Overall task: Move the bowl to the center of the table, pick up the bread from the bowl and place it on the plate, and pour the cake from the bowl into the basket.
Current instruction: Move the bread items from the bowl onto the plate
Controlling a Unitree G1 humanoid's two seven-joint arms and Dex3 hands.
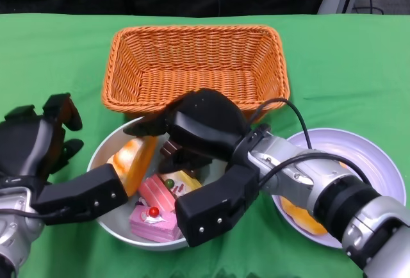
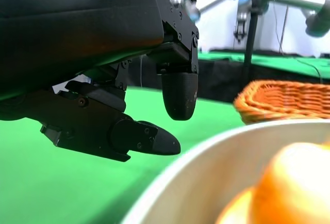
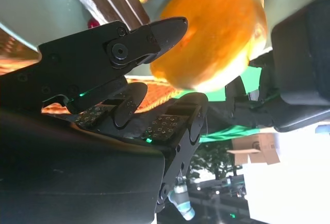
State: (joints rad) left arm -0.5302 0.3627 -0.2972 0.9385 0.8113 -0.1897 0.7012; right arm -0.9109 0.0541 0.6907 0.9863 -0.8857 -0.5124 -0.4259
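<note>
Nearest, the bowl (image 1: 109, 230) sits on the green table (image 1: 51, 54) with the left hand (image 1: 38, 156) at its left rim; one long finger lies along the near-left wall, the rest are nearly closed and hold nothing. Pink cake (image 1: 155, 219) slices lie in the bowl's near part, a brown slice (image 1: 173, 150) farther in, and the orange bread (image 1: 133, 157) leans at the left side. The right hand (image 1: 202, 163) reaches into the bowl from the right, over the cakes; its fingers (image 3: 154, 33) are apart around the bread (image 3: 216, 33), and whether they pinch it I cannot tell. Right of the bowl, a white plate (image 1: 368, 156) holds something orange (image 1: 301, 217) under the right forearm. Farthest, just behind the bowl, stands the orange wicker basket (image 1: 195, 60).
</note>
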